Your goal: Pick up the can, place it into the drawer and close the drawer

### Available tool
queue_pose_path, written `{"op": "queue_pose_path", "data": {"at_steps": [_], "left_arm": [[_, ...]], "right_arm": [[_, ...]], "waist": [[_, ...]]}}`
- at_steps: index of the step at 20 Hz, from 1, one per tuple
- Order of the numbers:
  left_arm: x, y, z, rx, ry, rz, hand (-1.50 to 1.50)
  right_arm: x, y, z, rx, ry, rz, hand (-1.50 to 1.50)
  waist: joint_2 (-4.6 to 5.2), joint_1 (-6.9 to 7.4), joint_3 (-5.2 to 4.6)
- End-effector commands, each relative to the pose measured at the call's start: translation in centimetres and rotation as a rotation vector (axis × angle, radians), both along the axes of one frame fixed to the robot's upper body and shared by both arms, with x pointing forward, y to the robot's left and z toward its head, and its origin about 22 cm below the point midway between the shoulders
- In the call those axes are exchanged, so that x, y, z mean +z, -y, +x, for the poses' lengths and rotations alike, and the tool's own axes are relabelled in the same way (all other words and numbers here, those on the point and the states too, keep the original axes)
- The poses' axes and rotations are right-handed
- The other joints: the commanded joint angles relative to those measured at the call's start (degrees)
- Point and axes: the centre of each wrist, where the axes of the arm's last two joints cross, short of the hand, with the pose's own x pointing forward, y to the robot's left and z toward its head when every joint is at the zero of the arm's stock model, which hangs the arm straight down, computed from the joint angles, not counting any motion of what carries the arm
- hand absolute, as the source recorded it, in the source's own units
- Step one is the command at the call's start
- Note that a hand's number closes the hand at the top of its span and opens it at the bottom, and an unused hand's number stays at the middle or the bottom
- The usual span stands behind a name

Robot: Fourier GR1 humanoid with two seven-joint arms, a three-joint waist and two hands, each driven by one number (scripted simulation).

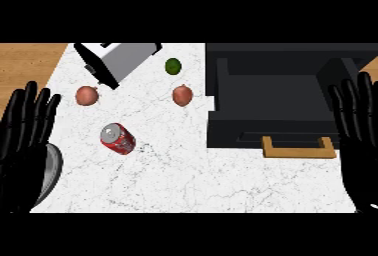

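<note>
Pick not begun. Can [117, 139] stands upright on table [184, 180], left of open drawer [269, 107]. Left hand [26, 145], right hand [358, 135]: fingers straight, empty. Next: nearer left hand reaches, grasps can.

can [117, 138] unobstructed — onions [87, 95] well behind

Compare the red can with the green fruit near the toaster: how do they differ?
The can is red with a silver top; the lime is plain dark green. The can is larger and cylindrical, standing upright on the counter; the lime is small and round. The can sits toward the front left; the lime sits farther back, beside the toaster. Both rest untouched on the counter.
</note>
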Motion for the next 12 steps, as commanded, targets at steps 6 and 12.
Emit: {"op": "queue_pose_path", "data": {"at_steps": [6, 12], "left_arm": [[0.5, 2.4, 1.8, -0.820, 0.041, -0.011, -1.50], [-0.5, -8.2, 4.1, -0.857, -0.294, 0.217, -1.50]], "right_arm": [[-1.2, 0.2, 0.1, 0.042, -0.077, -0.037, -1.50], [-4.0, 3.5, -1.7, -0.224, -0.347, -0.001, -1.50]], "waist": [[0.91, -4.93, -1.87], [0.60, -3.55, -1.56]]}}
